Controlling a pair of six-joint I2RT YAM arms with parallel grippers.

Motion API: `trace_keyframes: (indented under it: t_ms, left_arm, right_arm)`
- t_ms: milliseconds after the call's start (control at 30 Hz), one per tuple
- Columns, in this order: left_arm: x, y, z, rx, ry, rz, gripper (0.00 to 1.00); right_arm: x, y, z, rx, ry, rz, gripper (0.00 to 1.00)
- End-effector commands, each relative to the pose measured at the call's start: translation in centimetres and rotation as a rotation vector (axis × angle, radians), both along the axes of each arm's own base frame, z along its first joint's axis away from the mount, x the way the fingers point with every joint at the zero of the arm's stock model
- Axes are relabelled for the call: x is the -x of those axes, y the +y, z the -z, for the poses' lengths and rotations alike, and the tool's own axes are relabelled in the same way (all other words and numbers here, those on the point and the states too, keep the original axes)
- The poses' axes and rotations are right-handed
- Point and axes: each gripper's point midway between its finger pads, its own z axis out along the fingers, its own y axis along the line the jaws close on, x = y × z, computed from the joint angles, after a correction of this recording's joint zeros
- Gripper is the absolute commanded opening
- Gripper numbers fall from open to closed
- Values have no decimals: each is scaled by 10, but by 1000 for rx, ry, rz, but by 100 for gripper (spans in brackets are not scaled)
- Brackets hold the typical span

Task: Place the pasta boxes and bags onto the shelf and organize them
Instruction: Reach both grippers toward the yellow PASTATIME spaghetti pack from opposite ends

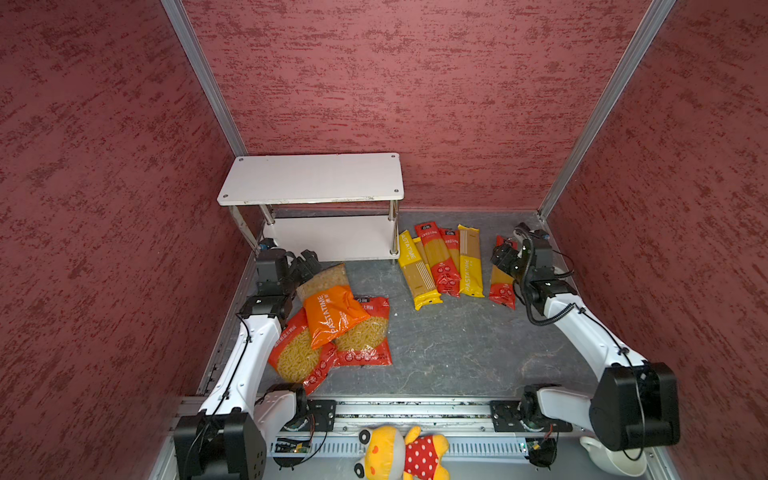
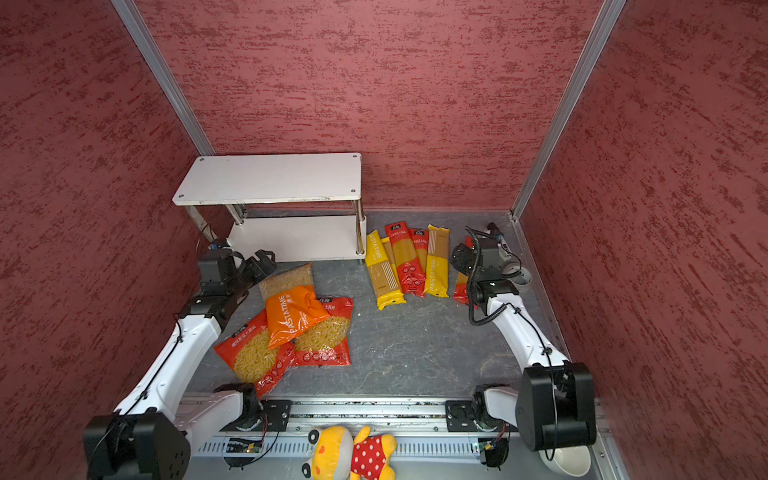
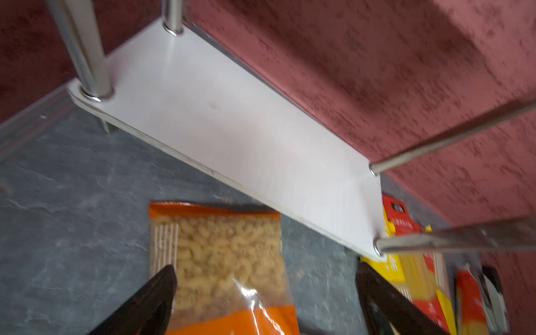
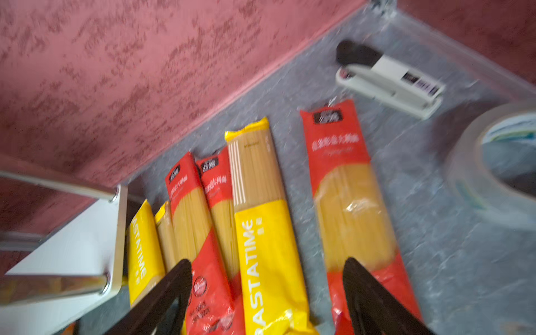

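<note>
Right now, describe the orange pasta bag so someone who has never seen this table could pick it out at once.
Start at the white two-tier shelf by the back wall. On the tabletop in front of its left end lies a heap of three wide bags. The orange bag tops the two red bags and, alone of the three, reads PASTATIME.

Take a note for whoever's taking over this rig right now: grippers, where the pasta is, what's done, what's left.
Left gripper: jaws open at the clear end of the orange bag, nothing held.
Right gripper: jaws open over the spaghetti packs, nothing held.
The orange bag lies across two red bags in front of the shelf; five packs lie beside it on the right, a sixth red pack apart.
Done: nothing shelved, both boards bare.
Left: all nine items.
</note>
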Motion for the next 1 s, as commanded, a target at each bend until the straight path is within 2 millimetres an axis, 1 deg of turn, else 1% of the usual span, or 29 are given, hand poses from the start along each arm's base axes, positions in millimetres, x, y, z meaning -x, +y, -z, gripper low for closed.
trace_keyframes:
  t_ms: [0, 33, 100, 167, 233, 267, 300, 333, 367, 433, 500, 600, 733, 800, 867, 967]
  left_arm:
    - [21, -37, -9, 2, 3, 108, 95]
    - [26, -44, -9, -25, 1, 118, 95]
    - [35, -64, -8, -67, -11, 149, 94]
    - [40, -85, -5, -64, -23, 178, 94]
    - [42, -109, 2, -17, -11, 215, 92]
    - [43, -126, 8, 14, 1, 245, 91]
    - [44, -140, 13, 32, 11, 274, 90]
    - [46, -156, 19, 48, 23, 300, 90]
    - [49, -173, 24, 66, 26, 328, 90]
    - [54, -200, 32, 100, 28, 382, 89]
    - [57, -219, 41, 137, 44, 421, 88]
    - [60, -239, 54, 193, 83, 474, 84]
    - [61, -256, 65, 241, 124, 520, 82]
    - [61, -260, 68, 253, 138, 533, 82]
    - [62, -261, 74, 253, 158, 536, 82]
    - [61, -262, 77, 268, 167, 536, 81]
  right_arm:
    - [17, 42, 15, -100, 86, -149, 80]
    - [18, 50, 17, -110, 92, -179, 79]
    - [21, 69, 19, -139, 104, -245, 75]
    - [22, 94, 25, -177, 124, -324, 69]
    - [23, 121, 33, -229, 150, -409, 63]
    - [23, 134, 37, -258, 164, -452, 62]
    - [23, 144, 37, -287, 168, -483, 60]
    - [22, 154, 46, -317, 192, -508, 57]
    - [21, 163, 48, -344, 196, -534, 54]
    - [21, 172, 56, -351, 220, -564, 48]
    - [21, 175, 67, -338, 250, -572, 44]
    - [23, 181, 81, -342, 282, -588, 43]
    - [25, 187, 87, -357, 293, -605, 43]
    - [25, 189, 90, -364, 299, -611, 43]
    - [26, 193, 95, -379, 311, -617, 42]
    - [30, 199, 100, -385, 327, -630, 40]
